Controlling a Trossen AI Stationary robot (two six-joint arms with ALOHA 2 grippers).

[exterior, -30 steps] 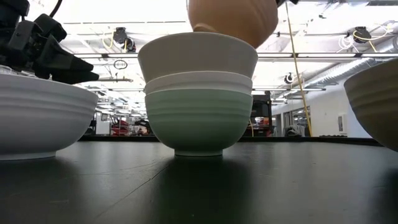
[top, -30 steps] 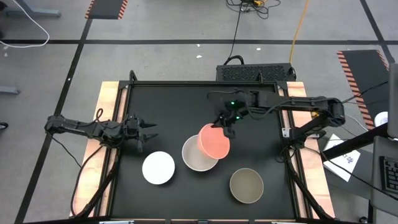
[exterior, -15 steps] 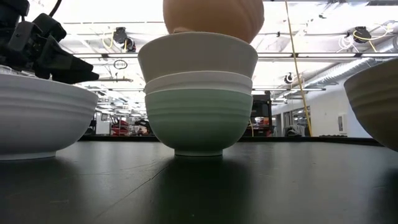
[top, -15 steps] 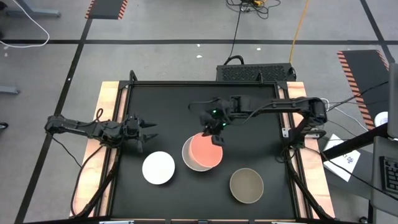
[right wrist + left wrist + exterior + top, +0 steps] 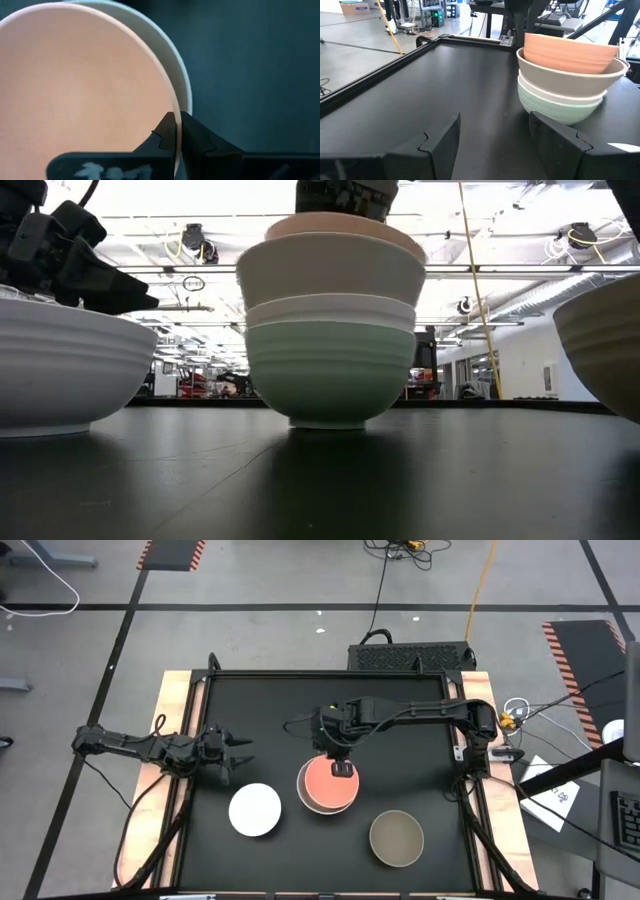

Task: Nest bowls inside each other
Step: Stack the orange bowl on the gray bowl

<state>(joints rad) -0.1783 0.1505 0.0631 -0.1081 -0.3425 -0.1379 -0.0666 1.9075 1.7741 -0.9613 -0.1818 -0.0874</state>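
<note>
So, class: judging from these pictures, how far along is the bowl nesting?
Done: a stack stands mid-table, green bowl lowest, then a white and a beige one. In hand: the right gripper pinches the rim of the pink bowl, now seated on top. Left: the lone white bowl and the olive bowl. The left gripper waits, open, at the table's left.

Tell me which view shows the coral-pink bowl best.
The high view: the coral-pink bowl shows its whole rim and inside, atop the stack. The left wrist view gives its side, the low view only its rim, the right wrist view a close crop where the right gripper pinches it.
</note>
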